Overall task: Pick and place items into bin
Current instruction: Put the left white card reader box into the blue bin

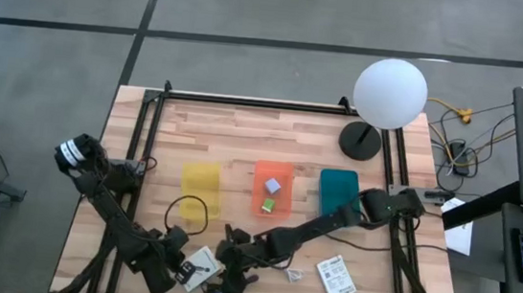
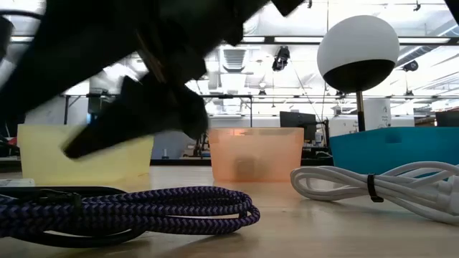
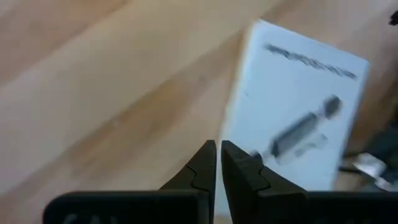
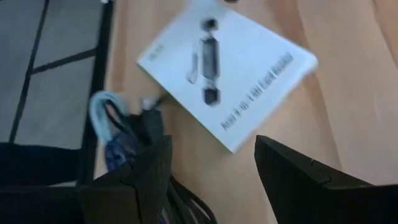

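Both dark arms crowd the near edge of the pale wooden table (image 1: 272, 133). Between their tips lies a flat white printed packet (image 1: 198, 266), tilted on the boards. The right gripper (image 1: 235, 277) hangs just beside it, on the side toward the table's middle. The right wrist view shows the packet ahead of the fingers (image 4: 292, 177) with its long axis skewed across the gap, so I judge this arm needs a small reach and a turn of the wrist. Its fingers stand apart and hold nothing.

The left gripper (image 3: 218, 163) sits at the packet's other edge with its fingers pressed together. Whether they pinch the card's rim I cannot tell.

A dark purple braided cable (image 2: 143, 208) coils close to both. A second white printed packet (image 1: 335, 277) lies farther right. The translucent orange bin (image 1: 275, 190) already holds a small lavender cube (image 1: 273, 186) and a small green cube (image 1: 268, 205).
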